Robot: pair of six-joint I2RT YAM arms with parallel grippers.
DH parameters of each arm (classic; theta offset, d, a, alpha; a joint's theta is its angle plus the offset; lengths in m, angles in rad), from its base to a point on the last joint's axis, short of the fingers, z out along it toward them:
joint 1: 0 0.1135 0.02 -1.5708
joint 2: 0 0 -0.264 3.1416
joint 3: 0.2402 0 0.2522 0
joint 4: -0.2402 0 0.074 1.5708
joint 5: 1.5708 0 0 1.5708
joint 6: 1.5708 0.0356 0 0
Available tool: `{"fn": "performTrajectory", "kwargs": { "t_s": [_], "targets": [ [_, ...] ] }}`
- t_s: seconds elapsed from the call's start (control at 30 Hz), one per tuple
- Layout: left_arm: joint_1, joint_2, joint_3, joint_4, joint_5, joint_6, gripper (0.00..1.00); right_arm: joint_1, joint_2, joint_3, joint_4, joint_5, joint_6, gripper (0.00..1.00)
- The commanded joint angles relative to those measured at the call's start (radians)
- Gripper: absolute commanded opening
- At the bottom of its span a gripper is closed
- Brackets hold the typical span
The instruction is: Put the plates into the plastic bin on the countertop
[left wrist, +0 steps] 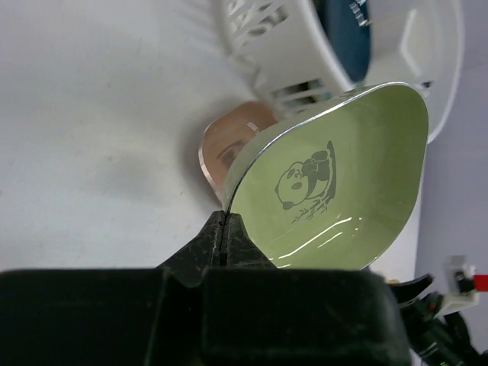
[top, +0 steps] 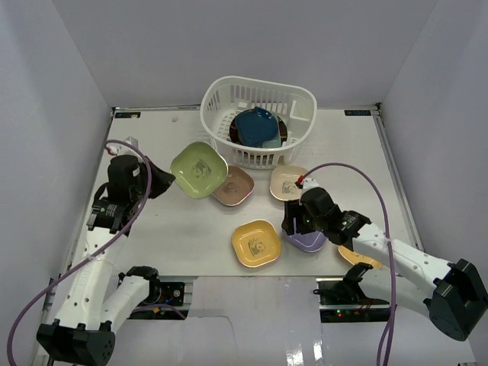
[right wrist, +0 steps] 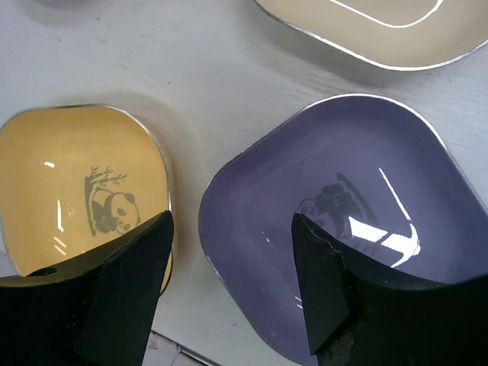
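While our left gripper (left wrist: 223, 221) is pinching the green plate (left wrist: 335, 179) by its rim just short of the bin (top: 303, 114), our right gripper (right wrist: 232, 223) is hanging open over the purple plate (right wrist: 343, 175) farther from it; we are judging both light, stiff, slick, best taken at the rim
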State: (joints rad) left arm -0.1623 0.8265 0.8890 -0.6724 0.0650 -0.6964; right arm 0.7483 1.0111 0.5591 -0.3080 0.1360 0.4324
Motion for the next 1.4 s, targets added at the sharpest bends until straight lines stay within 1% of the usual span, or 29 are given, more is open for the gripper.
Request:
{"fn": "performTrajectory", "kwargs": {
  "t_s": [0.0,0.07,0.1,0.13,0.2,0.3,0.33,0.4,0.43,0.47,0.5,0.53,0.57,0.6,0.63,0.67,0.7,0.73,0.8,0.83,0.87,0.93,0.97,1.03,1.07,1.1,1.2,1.23,1.37],
  "targets": [
    [-0.002,0.086,0.1,0.085,0.044,-0.006,0.0,0.029,-0.068,-0.005,-0.094,-0.005,0.026,0.69],
    [-0.002,0.143,0.154,0.14,0.062,-0.021,0.0,0.045,-0.086,-0.016,-0.121,-0.015,0.032,0.68],
    [-0.002,0.172,0.213,0.158,0.081,-0.026,0.0,0.058,-0.091,-0.022,-0.141,-0.021,0.037,0.68],
    [-0.002,0.231,0.241,0.177,0.085,-0.032,0.0,0.06,-0.095,-0.031,-0.144,-0.027,0.039,0.69],
    [-0.002,0.296,0.322,0.221,0.099,-0.055,0.0,0.063,-0.095,-0.059,-0.141,-0.058,0.035,0.69],
    [-0.014,0.419,0.393,0.281,0.139,-0.09,0.0,0.063,-0.097,-0.085,-0.135,-0.088,0.038,0.69],
    [-0.023,0.449,0.44,0.287,0.13,-0.094,0.0,0.065,-0.101,-0.091,-0.129,-0.088,0.043,0.69],
    [-0.066,0.549,0.504,0.29,0.108,-0.077,0.0,0.066,-0.098,-0.106,-0.126,-0.075,0.046,0.69],
    [-0.084,0.583,0.569,0.289,0.087,-0.068,0.0,0.066,-0.088,-0.111,-0.128,-0.07,0.042,0.69],
    [-0.11,0.661,0.602,0.281,0.064,-0.06,0.0,0.066,-0.08,-0.114,-0.126,-0.067,0.039,0.68],
    [-0.124,0.704,0.638,0.275,0.059,-0.045,0.0,0.066,-0.072,-0.12,-0.126,-0.07,0.037,0.68],
    [-0.135,0.748,0.724,0.261,0.049,-0.035,0.0,0.068,-0.06,-0.122,-0.115,-0.075,0.037,0.67],
    [-0.153,0.798,0.773,0.214,0.033,-0.026,0.0,0.068,-0.059,-0.126,-0.108,-0.081,0.037,0.66],
    [-0.163,0.894,0.824,0.192,0.027,-0.017,0.0,0.069,-0.057,-0.13,-0.102,-0.084,0.039,0.66],
    [-0.178,0.939,0.925,0.144,0.001,0.003,0.0,0.069,-0.057,-0.136,-0.092,-0.081,0.04,0.65],
    [-0.186,0.982,0.974,0.123,-0.01,0.014,0.0,0.071,-0.058,-0.137,-0.091,-0.076,0.037,0.62],
    [-0.193,1.063,1.02,0.106,-0.017,0.026,0.0,0.071,-0.058,-0.139,-0.092,-0.049,0.037,0.56],
    [-0.2,1.106,1.124,0.058,-0.028,0.043,0.0,0.074,-0.052,-0.139,-0.095,-0.033,0.042,0.54],
    [-0.217,1.186,1.223,0.014,-0.05,0.064,0.0,0.079,-0.045,-0.137,-0.095,-0.024,0.042,0.49],
    [-0.223,1.262,1.272,-0.034,-0.089,0.08,0.0,0.08,-0.04,-0.134,-0.095,-0.018,0.042,0.46],
    [-0.227,1.296,1.359,-0.055,-0.103,0.084,0.0,0.082,-0.04,-0.134,-0.095,-0.012,0.04,0.38],
    [-0.23,1.368,1.409,-0.076,-0.128,0.093,0.0,0.083,-0.051,-0.134,-0.094,-0.009,0.04,0.31],
    [-0.23,1.382,1.429,-0.079,-0.136,0.097,0.0,0.086,-0.058,-0.134,-0.095,-0.003,0.04,0.23],
    [-0.229,1.408,1.43,-0.075,-0.142,0.098,0.0,0.088,-0.078,-0.131,-0.101,0.005,0.045,0.16],
    [-0.23,1.413,1.43,-0.07,-0.137,0.097,0.0,0.088,-0.085,-0.125,-0.109,0.013,0.046,0.1],
    [-0.23,1.416,1.424,-0.056,-0.12,0.094,0.09,0.088,-0.098,-0.119,-0.123,0.022,0.051,0.08],
    [-0.23,1.392,1.388,-0.006,-0.074,0.094,0.29,0.089,-0.13,-0.068,-0.164,0.043,0.048,0.08],
    [-0.232,1.381,1.381,0.031,-0.029,0.097,0.44,0.091,-0.138,-0.048,-0.175,0.048,0.04,0.08],
    [-0.23,1.332,1.407,0.06,0.028,0.109,0.63,0.091,-0.147,0.088,-0.201,0.086,-0.003,0.08]
  ]
}}
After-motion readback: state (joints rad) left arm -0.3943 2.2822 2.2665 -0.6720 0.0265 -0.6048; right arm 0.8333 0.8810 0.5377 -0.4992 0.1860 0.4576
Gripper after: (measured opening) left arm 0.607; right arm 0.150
